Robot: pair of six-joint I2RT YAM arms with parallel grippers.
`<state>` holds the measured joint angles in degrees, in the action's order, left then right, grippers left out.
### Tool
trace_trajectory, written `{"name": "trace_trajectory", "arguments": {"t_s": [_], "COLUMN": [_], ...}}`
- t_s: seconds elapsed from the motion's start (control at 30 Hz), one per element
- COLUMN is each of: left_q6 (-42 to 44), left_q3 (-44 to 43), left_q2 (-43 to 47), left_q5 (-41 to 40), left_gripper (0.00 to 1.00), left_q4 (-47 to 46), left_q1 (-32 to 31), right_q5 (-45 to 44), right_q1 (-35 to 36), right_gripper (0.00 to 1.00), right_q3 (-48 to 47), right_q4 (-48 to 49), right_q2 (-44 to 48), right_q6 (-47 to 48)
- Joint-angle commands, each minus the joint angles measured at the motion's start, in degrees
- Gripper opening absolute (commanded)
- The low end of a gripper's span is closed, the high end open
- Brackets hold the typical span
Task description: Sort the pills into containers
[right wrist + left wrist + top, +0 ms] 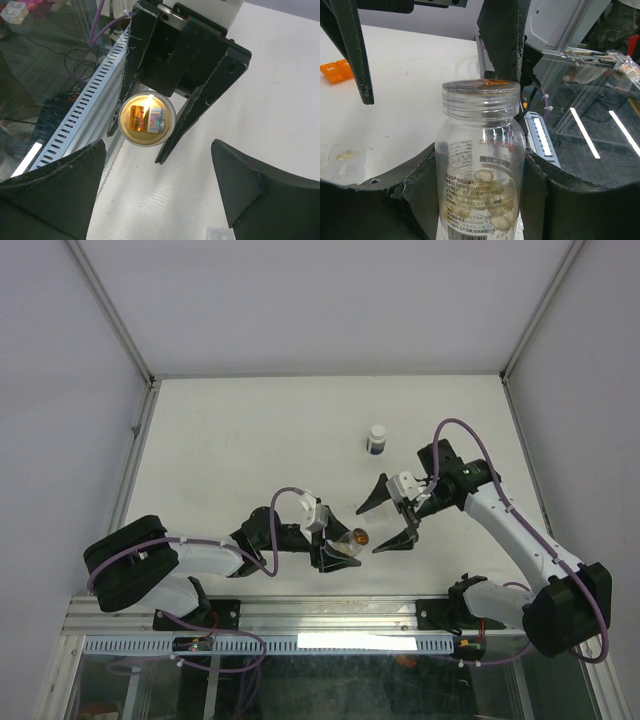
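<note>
Left gripper (335, 552) clamps the vial (480, 165) near the table (250, 440) front edge. Right gripper (372, 528) is released, jaws wide, facing the cap (480, 94) without contact.

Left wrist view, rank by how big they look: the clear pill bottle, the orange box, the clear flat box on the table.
1. the clear pill bottle, by far, though nearest the camera.
2-3, unsure: the clear flat box and the orange box look alike; the latter lies farther off, cut by the frame edge.

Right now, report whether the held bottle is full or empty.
Partly filled: pale pills sit only at the base of the clear bottle.
</note>
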<state>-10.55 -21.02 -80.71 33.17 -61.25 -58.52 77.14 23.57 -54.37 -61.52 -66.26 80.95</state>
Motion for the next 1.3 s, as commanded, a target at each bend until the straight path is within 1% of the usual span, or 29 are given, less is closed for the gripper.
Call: {"name": "trace_trajectory", "arguments": {"t_s": [0.0, 0.2, 0.23, 0.57, 0.83, 0.9, 0.93, 1.03, 1.1, 1.13, 1.17, 1.2, 1.27], "left_q6": [-1.6, -1.7, -1.7, -1.9, -2.8, -3.3, -3.3, -3.2, -2.2, -1.4, -0.4, 1.1, 4.0], "left_q3": [-2.7, -3.3, -3.4, -3.9, -3.2, -2.7, -2.3, -1.3, -1.1, -1.2, -1.5, -2.1, -5.3], "left_q2": [-0.8, -0.8, -2.1, -2.7, -1.6, -1.6, -0.1, 1.5, 2.1, 2.3, 2.2, 2.0, 0.7], "left_q5": [2.7, 2.6, 2.7, 2.3, 1.4, -0.2, -1.2, -6.6, -13.3, -18.3, -25.5, -30.0, -42.1], "left_gripper": [0.0, 0.0, 0.0, 0.0, 0.0, 0.0, 0.0, 0.0, 0.0, 0.0, 0.0, 0.0, 0.0], "left_q4": [-2.1, -1.7, -1.6, -1.3, -3.1, -4.3, -5.2, -7.8, -8.4, -8.6, -8.4, -7.8, -3.3], "left_q1": [0.1, 0.2, 0.2, 0.3, 0.4, 0.4, 0.4, 0.4, 0.1, -0.3, -1.0, -1.3, -2.8], "right_q5": [3.5, 3.4, 3.4, 3.2, 1.1, -0.1, -1.1, -5.8, -11.1, -14.0, -19.0, -22.9, -29.2], "right_q1": [1.5, 3.3, 3.5, 4.1, 4.9, 5.1, 5.3, 5.9, 6.3, 6.4, 6.4, 6.4, 6.4], "right_gripper": [0.86, 0.75, 0.74, 0.6, 0.45, 0.38, 0.35, 0.25, 0.2, 0.15, 0.12, 0.11, 0.1], "right_q3": [-0.1, -0.1, -0.2, -0.1, 0.5, 0.8, 1.1, 1.9, 2.6, 2.7, 3.1, 3.2, 2.8], "right_q4": [-0.4, -0.2, -0.1, 1.8, 7.7, 11.7, 14.1, 24.1, 30.8, 34.2, 38.6, 40.6, 43.5], "right_q2": [1.1, 0.6, 0.6, 0.5, 0.1, 0.2, 0.2, 0.1, -0.2, -0.4, -0.8, -1.4, -3.1], "right_q6": [3.1, 2.5, 2.4, -0.9, -8.6, -14.0, -17.2, -31.2, -41.1, -47.4, -52.3, -57.0, -63.6]}}
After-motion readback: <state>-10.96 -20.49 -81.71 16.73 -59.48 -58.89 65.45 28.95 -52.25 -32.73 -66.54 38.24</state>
